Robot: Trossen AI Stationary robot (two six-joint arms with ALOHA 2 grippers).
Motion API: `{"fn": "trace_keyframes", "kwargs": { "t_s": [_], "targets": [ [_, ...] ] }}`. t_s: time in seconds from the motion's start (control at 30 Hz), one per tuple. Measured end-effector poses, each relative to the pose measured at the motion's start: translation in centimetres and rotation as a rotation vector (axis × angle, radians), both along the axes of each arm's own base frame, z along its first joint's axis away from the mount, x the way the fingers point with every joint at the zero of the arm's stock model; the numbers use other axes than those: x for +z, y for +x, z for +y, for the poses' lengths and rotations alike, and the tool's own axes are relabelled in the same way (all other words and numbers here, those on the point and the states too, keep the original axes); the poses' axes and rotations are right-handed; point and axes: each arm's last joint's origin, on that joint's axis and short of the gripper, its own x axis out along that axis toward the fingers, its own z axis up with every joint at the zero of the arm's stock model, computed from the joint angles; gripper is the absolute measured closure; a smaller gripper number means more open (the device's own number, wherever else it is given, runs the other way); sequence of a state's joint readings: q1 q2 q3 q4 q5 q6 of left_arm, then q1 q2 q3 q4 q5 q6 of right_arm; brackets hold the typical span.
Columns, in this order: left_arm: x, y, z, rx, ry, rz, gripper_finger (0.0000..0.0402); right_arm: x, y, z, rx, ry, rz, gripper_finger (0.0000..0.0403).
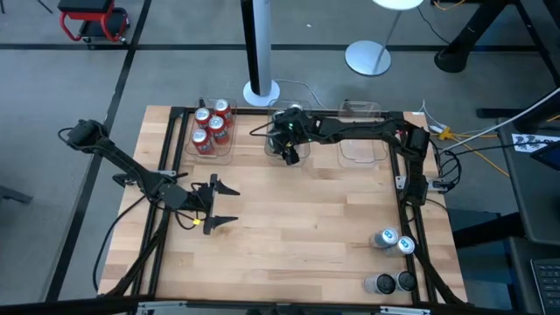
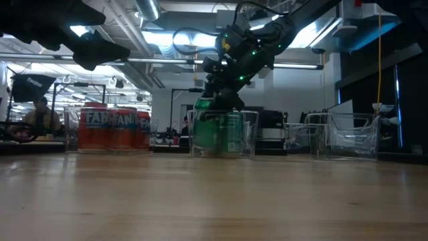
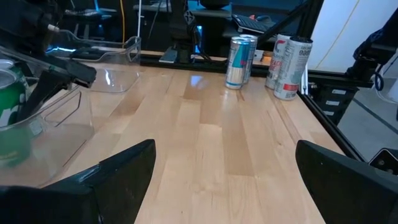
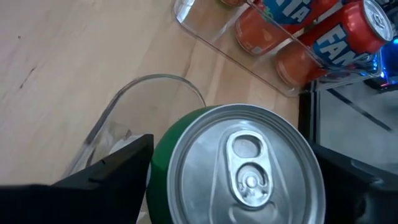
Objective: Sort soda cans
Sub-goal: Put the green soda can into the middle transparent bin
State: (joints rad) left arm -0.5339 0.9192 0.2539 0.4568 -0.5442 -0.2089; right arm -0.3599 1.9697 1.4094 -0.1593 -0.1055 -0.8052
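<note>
A green soda can [image 4: 242,168], silver top up, stands upright between the fingers of my right gripper [image 4: 233,180], over the middle clear bin [image 1: 284,140] at the table's far edge. In the low view its top [image 2: 204,104] shows just above the bin's rim, with more green [image 2: 221,134] inside the bin. Several red cans [image 1: 210,127] stand in the left bin. Blue-silver cans [image 1: 394,241] and white-silver cans with dark tops [image 1: 394,282] stand at the near right. My left gripper [image 1: 229,204] waits open over the table's left middle, holding nothing. My right gripper pinches the green can's side wall just below the top rim [image 4: 158,174], one finger [image 4: 112,174] on each of two opposite sides. The fingers slant down from the table's right. The can is upright in the middle bin. Whether its base rests on the bin's floor is hidden.
An empty-looking clear bin [image 1: 360,140] stands right of the middle one. The left bin's wall [image 4: 249,62] lies close beside the held can. Black frame rails run along the table's edges. Bare wood stretches across the table's middle [image 1: 306,219].
</note>
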Motion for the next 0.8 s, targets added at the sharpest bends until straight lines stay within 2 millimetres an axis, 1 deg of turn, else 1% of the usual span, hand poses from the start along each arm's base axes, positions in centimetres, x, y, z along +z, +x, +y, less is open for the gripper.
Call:
{"fn": "trace_keyframes", "kwargs": {
  "t_s": [0.1, 0.3, 0.4, 0.63, 0.8],
  "targets": [
    [0.00, 0.00, 0.00, 0.000, 0.000, 0.000, 0.0027, -0.02, -0.01, -0.04, -0.005, -0.002, 0.001, 0.0055],
    [0.00, 0.00, 0.00, 0.000, 0.000, 0.000, 0.0027, -0.07, 0.00, -0.04, -0.008, -0.017, 0.008, 0.0069],
    [0.00, 0.00, 0.00, 0.000, 0.000, 0.000, 0.0027, -0.11, -0.02, -0.06, -0.014, -0.024, 0.013, 0.0070],
    [0.00, 0.00, 0.00, 0.000, 0.000, 0.000, 0.0027, -0.13, -0.05, -0.14, -0.045, -0.044, 0.022, 0.0046],
    [0.00, 0.00, 0.00, 0.000, 0.000, 0.000, 0.0027, -0.17, -0.06, -0.19, -0.054, -0.043, 0.022, 0.0041]
  ]
}}
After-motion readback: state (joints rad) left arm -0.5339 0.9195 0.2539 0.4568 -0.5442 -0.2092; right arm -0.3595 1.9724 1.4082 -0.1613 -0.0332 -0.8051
